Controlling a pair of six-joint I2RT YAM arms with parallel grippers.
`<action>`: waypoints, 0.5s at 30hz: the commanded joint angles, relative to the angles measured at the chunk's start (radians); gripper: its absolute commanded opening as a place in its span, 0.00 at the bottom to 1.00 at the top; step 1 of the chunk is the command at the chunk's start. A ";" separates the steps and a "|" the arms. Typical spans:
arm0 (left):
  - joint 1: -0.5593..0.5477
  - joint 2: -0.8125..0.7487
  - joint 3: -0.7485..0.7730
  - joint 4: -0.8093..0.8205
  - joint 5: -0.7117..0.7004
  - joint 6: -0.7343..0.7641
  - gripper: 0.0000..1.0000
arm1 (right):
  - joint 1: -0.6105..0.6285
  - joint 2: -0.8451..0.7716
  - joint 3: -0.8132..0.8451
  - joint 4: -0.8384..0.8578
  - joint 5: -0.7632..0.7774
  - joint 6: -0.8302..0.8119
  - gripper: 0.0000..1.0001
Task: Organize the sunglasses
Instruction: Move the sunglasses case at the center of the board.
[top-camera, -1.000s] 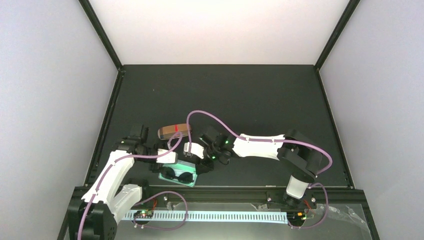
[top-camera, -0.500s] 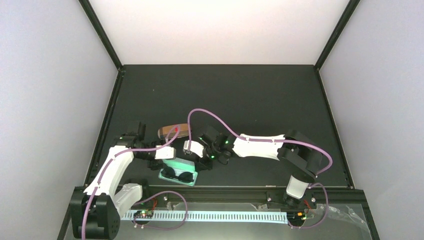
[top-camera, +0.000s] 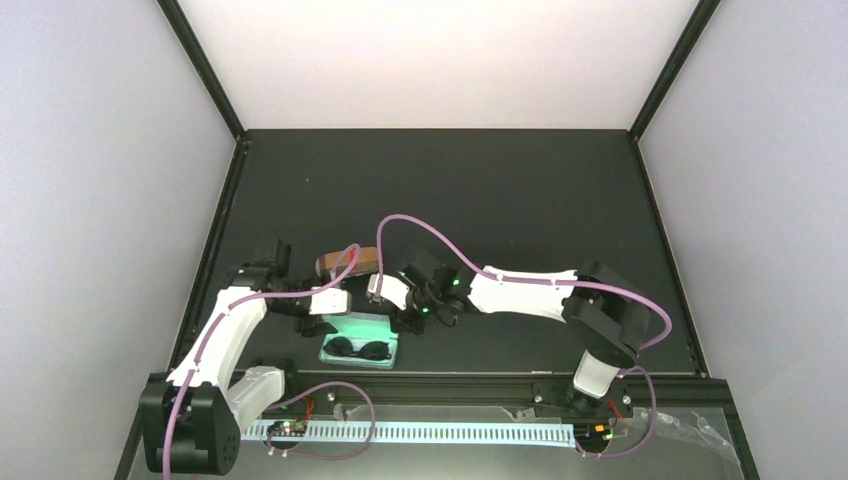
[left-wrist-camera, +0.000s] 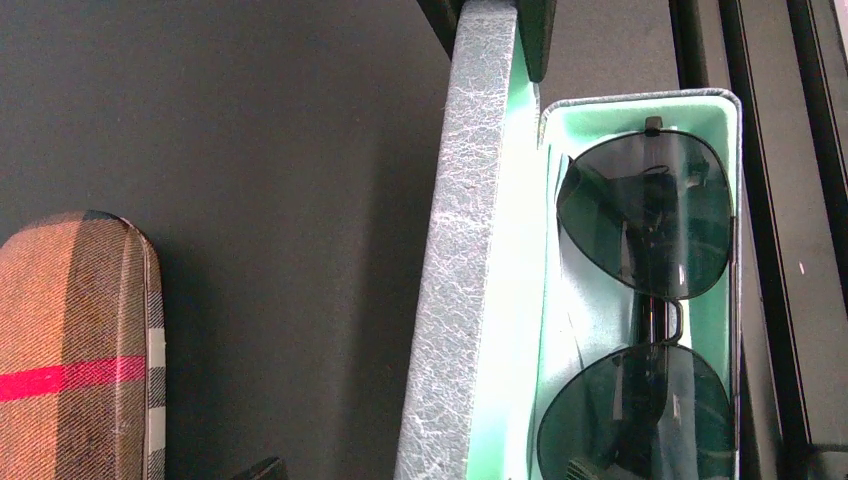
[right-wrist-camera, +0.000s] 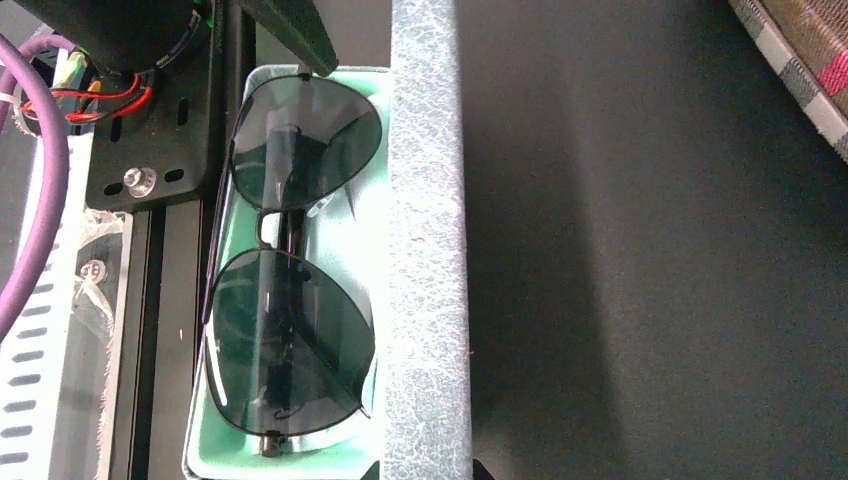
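The black sunglasses (left-wrist-camera: 645, 330) lie folded in the mint-lined open case (top-camera: 326, 356) near the table's front edge; they also show in the right wrist view (right-wrist-camera: 290, 300). The case's grey textured lid (right-wrist-camera: 425, 250) stands upright on edge. My right gripper (right-wrist-camera: 425, 472) is shut on the lid, one fingertip on each side of it. My left gripper (top-camera: 335, 310) is at the lid's left end, jaws apart. One fingertip (left-wrist-camera: 265, 468) shows well away from the lid (left-wrist-camera: 465, 260). The reddish-brown sunglasses are out of view.
A closed tan plaid case (top-camera: 348, 262) with a red stripe lies just behind the two grippers; it shows in the left wrist view (left-wrist-camera: 75, 340). The black front rail (top-camera: 450, 385) runs right next to the open case. Purple cables loop over both arms.
The left arm has moved only slightly and its gripper is still at the case. The open case has turned squarer to the front rail. The right gripper has shifted slightly back.
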 joint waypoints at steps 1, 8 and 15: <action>0.007 0.002 0.034 -0.017 0.049 0.013 0.74 | 0.003 -0.044 0.032 0.009 0.022 -0.017 0.15; 0.008 0.002 0.047 -0.002 0.077 -0.002 0.74 | -0.003 -0.058 0.028 0.010 0.044 -0.037 0.09; 0.008 0.011 0.074 0.026 0.127 -0.013 0.74 | -0.038 -0.086 0.000 0.024 0.069 -0.063 0.08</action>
